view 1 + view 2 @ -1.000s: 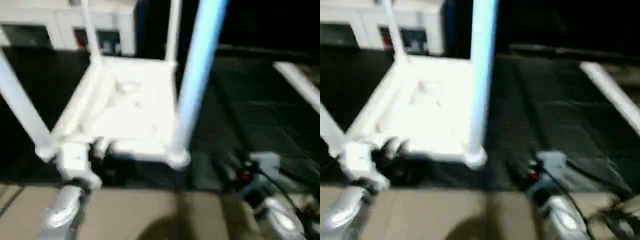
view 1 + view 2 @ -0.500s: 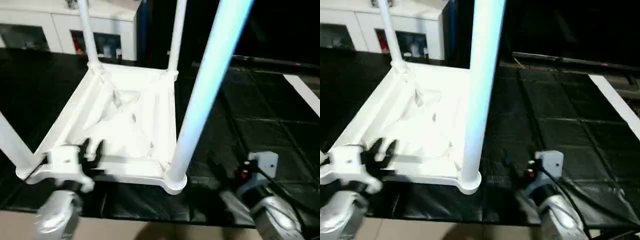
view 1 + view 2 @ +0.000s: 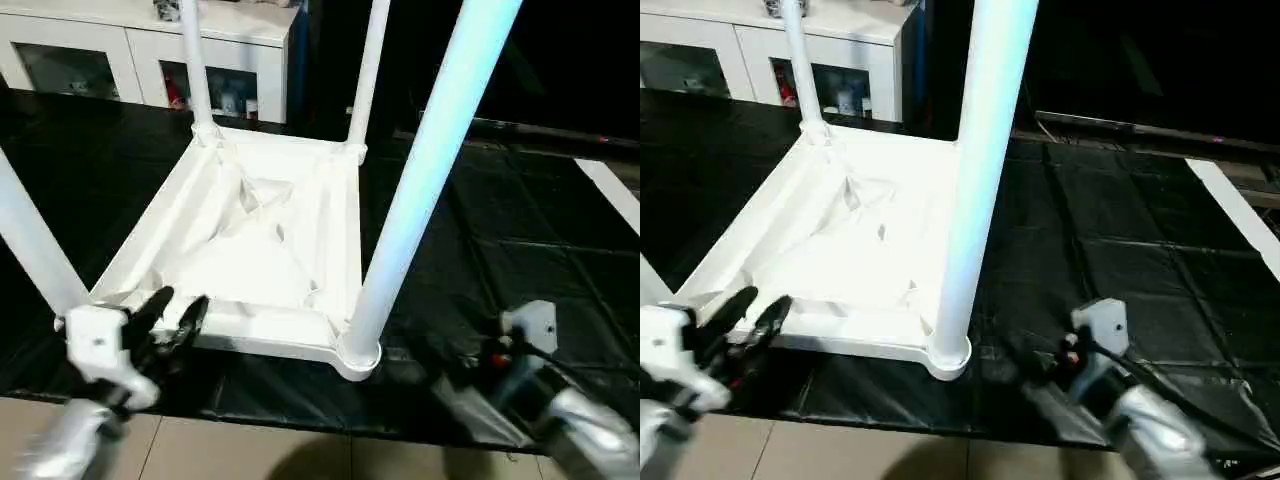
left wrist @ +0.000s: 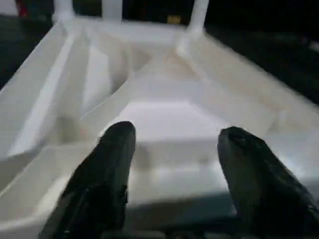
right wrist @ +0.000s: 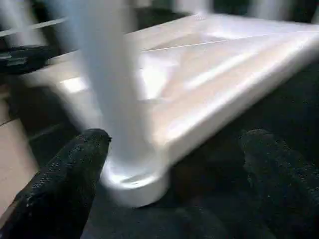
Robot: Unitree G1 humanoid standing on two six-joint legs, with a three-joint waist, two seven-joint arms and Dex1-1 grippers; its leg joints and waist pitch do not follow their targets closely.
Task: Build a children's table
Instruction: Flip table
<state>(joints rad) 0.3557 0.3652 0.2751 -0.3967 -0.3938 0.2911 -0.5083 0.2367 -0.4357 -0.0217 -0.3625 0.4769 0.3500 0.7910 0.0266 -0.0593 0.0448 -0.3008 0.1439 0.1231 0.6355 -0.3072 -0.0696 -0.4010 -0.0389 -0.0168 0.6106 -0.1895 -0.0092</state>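
Looking down from the head camera, we see the children's table point(image 3: 262, 245) lying upside down on a black mat point(image 3: 520, 230), its ribbed underside facing up and four white legs point(image 3: 420, 190) rising from the round corner sockets. Our left gripper point(image 3: 172, 318) sits just at the near edge of the top, close to the near-left corner, with its two black fingers parted and nothing between them; we cannot tell whether they touch the rim. Our right gripper point(image 3: 1035, 362) lies low over the mat, just beside the near-right corner socket and its leg, apart from both. A white cabinet point(image 3: 150, 60) with glass doors stands beyond the mat, and pale floor point(image 3: 250, 450) shows at the near side. From the left wrist, we look between our two dark fingers point(image 4: 107, 169), spread apart with the table's near rim and ribbed underside showing in the gap. From the right wrist, the fingers point(image 5: 75, 174) stand wide apart, released and empty, and the blurred leg point(image 5: 107, 79) with its corner socket point(image 5: 132, 181) rises between them a little further out, nearer to one finger.
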